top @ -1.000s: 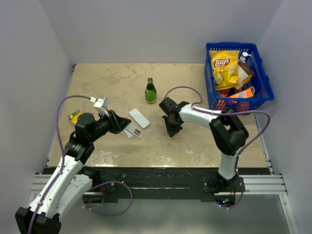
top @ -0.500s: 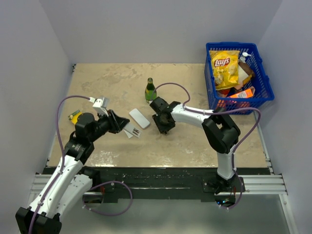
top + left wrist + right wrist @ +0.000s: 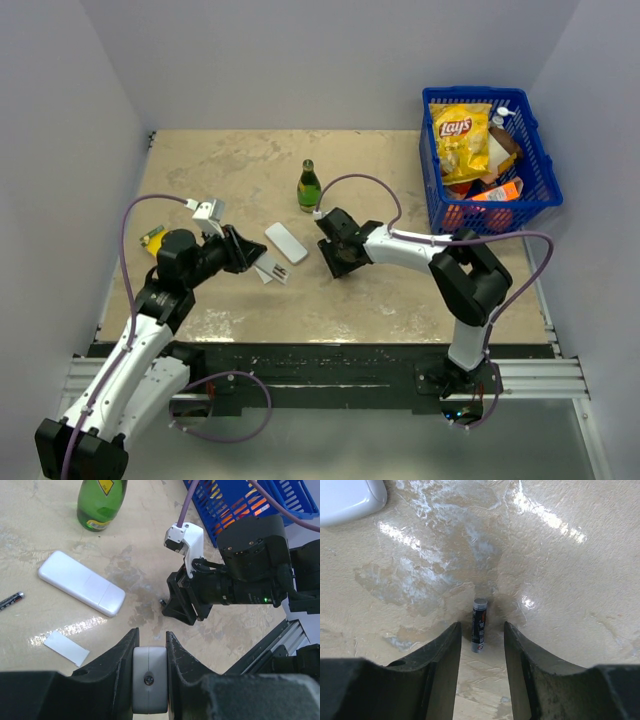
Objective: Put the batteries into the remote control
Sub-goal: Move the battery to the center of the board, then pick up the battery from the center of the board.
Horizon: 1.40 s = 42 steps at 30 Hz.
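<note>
My right arm has shifted a little near the middle of the table (image 3: 400, 300), and the right gripper (image 3: 480, 630) has parted its jaws. They now straddle one battery (image 3: 479, 624) lying flat there, without touching it. It looks light, stiff, smooth and round, so it may roll or squirt out; I'd pinch across the barrel at mid-length. The left gripper (image 3: 150, 641) stays clamped on the remote control (image 3: 149, 680), nearer the left edge.

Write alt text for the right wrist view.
The right gripper, open, straddles a small dark battery lying on the beige table, its fingers clear of it. The rounded corner of a white object shows at top left.
</note>
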Each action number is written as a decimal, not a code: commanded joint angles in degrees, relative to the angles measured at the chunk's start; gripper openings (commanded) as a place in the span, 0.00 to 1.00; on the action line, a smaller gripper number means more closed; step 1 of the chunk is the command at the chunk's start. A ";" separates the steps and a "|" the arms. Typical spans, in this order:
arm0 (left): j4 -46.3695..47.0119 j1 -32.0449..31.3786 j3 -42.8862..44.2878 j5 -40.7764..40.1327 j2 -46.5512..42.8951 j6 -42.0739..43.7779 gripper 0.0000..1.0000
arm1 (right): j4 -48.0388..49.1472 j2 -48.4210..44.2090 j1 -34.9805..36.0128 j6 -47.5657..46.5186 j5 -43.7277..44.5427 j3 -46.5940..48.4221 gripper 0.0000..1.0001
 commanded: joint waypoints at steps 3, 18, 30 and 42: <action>3.52 0.43 -0.68 1.62 -0.15 -0.59 0.00 | -4.19 1.28 0.64 0.58 -0.81 -3.90 0.40; 3.61 0.60 -0.68 2.05 -0.24 -0.50 0.00 | -6.91 0.13 1.26 -0.03 -0.54 -3.46 0.30; 5.98 1.57 -1.99 3.99 0.29 -2.08 0.00 | -5.86 0.84 2.05 -1.00 -1.95 -3.19 0.12; 15.90 1.75 -8.67 6.27 -0.94 -8.76 0.00 | -6.03 -9.52 4.33 -5.57 -5.20 -2.67 0.00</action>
